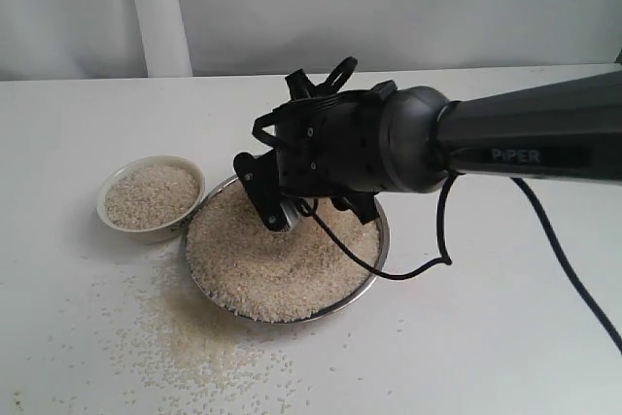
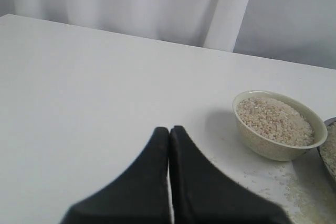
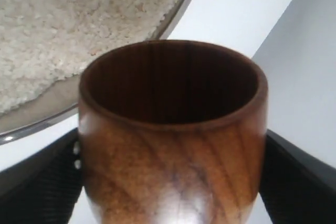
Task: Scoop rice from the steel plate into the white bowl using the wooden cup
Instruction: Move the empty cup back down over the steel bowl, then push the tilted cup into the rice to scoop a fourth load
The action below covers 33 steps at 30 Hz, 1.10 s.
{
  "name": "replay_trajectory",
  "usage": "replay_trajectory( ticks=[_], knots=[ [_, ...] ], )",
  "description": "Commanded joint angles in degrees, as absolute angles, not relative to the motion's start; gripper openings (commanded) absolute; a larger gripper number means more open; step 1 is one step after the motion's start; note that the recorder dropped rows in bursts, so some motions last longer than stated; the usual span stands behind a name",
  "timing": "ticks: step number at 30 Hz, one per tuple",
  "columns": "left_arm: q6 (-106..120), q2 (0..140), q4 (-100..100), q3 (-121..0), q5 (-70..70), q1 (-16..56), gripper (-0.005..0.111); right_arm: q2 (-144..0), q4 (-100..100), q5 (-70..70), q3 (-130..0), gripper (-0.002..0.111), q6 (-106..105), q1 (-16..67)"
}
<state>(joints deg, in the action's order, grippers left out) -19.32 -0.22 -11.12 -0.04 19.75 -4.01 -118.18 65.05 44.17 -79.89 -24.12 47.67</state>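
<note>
A cup [image 3: 173, 145] of reddish-brown wood fills the near part of the view, upright, its mouth open toward the camera. The inside is dark, grained and holds no rice. The right gripper [image 3: 170, 179] clamps it, one black finger [image 3: 37, 182] pressed against each flank of the cup. Beyond the cup lies the plate [image 3: 185, 1], its thin shiny rim curving past the cup's lip. Rice [image 3: 79, 19] covers most of the plate, with a bare strip of metal just inside the rim. A white table [image 3: 236, 9] shows beyond the plate, and a pale grey backdrop [image 3: 310, 66] rises beside it.
</note>
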Motion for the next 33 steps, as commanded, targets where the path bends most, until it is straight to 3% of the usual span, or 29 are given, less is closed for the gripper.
replay_trajectory(
  ticks=[1, 33],
  knots=[
    [-19.45, 0.0, -11.27, 0.0, 19.36, -3.75, 0.0, -120.12, 69.0, 42.43, -79.77, 0.0, -26.01, 47.2],
    [-19.45, 0.0, -11.27, 0.0, 19.36, -3.75, 0.0, -123.72, 58.91, 33.09, -79.77, 0.0, -33.28, 49.93]
  ],
)
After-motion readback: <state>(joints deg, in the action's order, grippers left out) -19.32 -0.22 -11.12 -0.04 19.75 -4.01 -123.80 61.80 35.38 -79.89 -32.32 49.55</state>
